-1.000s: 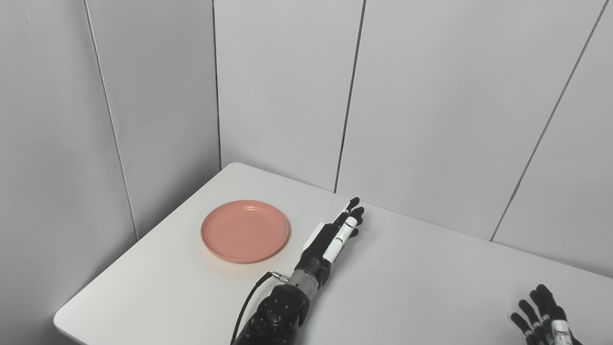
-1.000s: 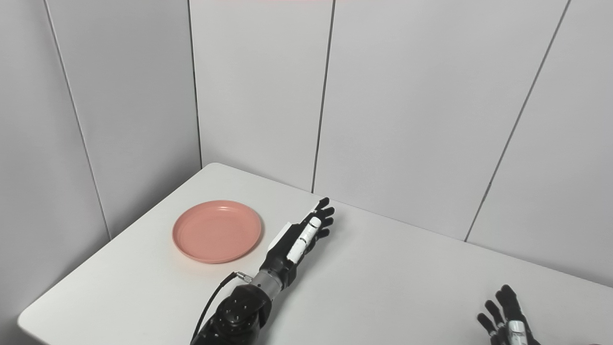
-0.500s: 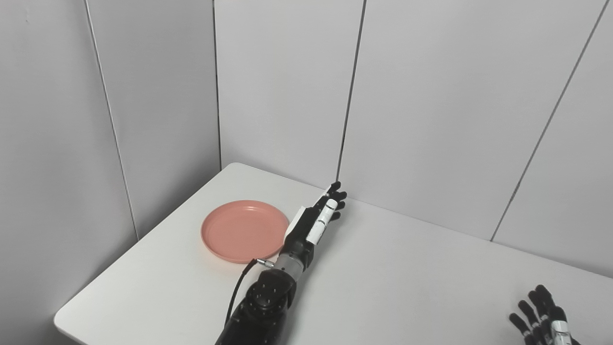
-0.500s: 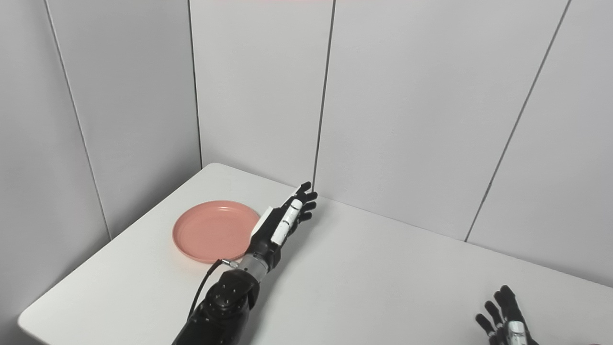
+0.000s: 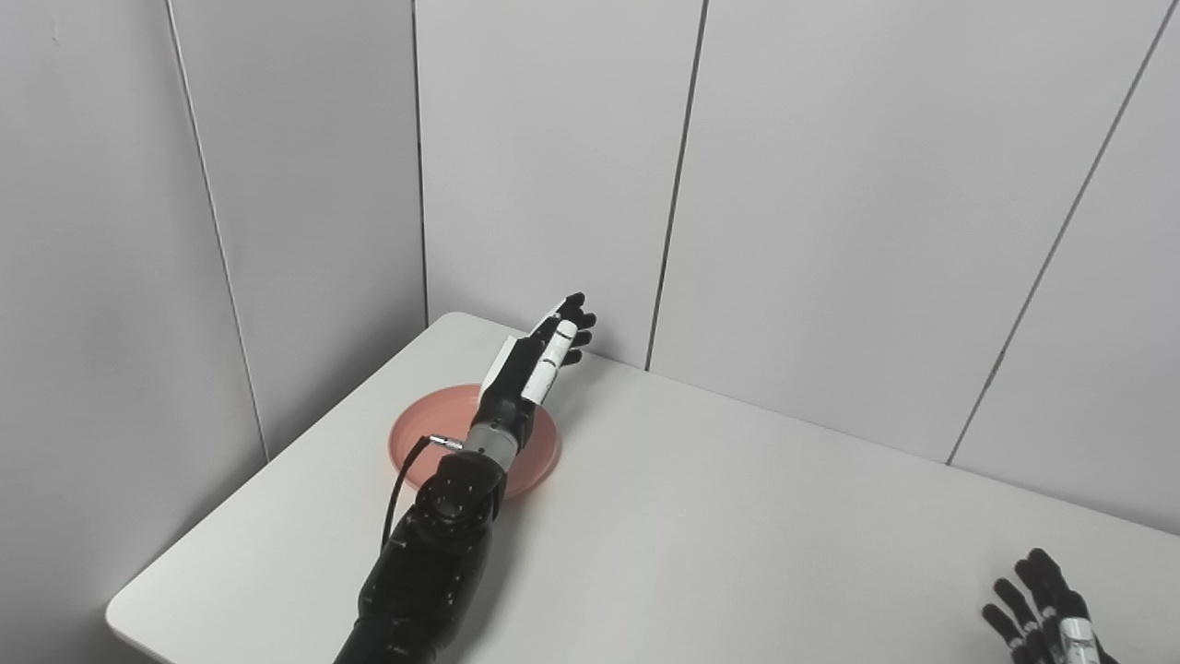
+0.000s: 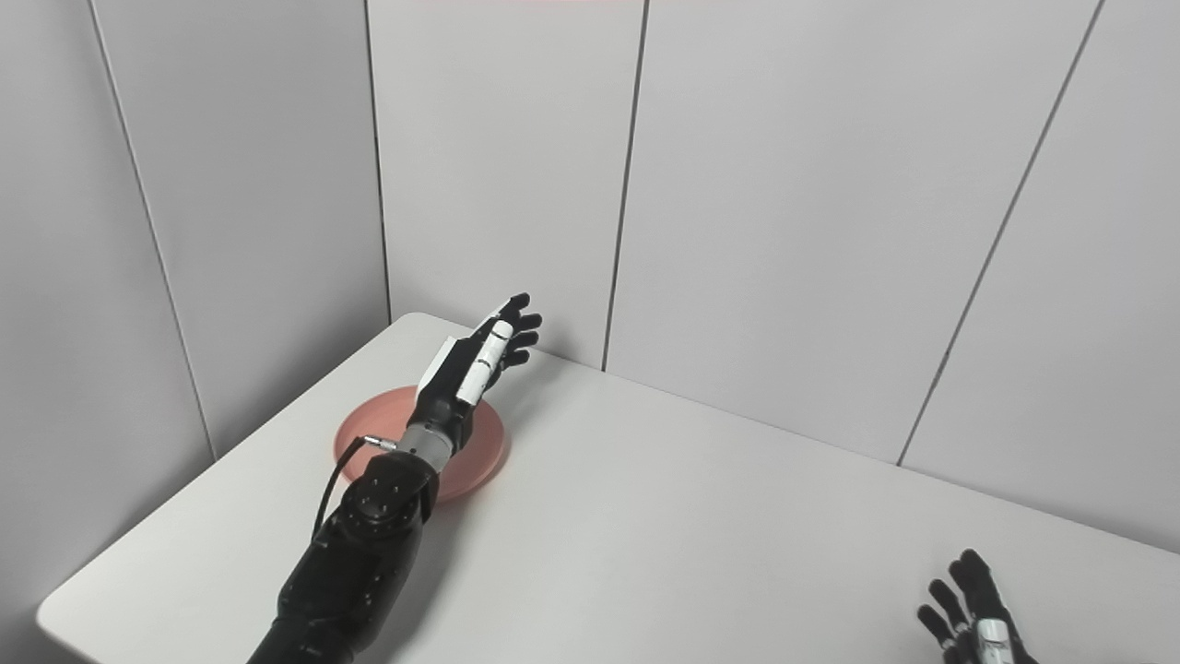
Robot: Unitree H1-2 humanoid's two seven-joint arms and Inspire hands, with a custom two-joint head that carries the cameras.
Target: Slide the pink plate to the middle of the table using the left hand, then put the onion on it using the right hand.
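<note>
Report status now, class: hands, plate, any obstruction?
Left hand open above the pink plate's far side, holding nothing. Right hand open, low right. Onion not in view. Left forearm partly blocking the plate.

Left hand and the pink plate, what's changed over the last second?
The left hand has swung from the right of the pink plate to above its far edge, toward the back wall, fingers spread, and its forearm now crosses over the plate. It has not taken hold of anything. The plate lies where it was, and the right hand stays at the table's near right corner.
</note>
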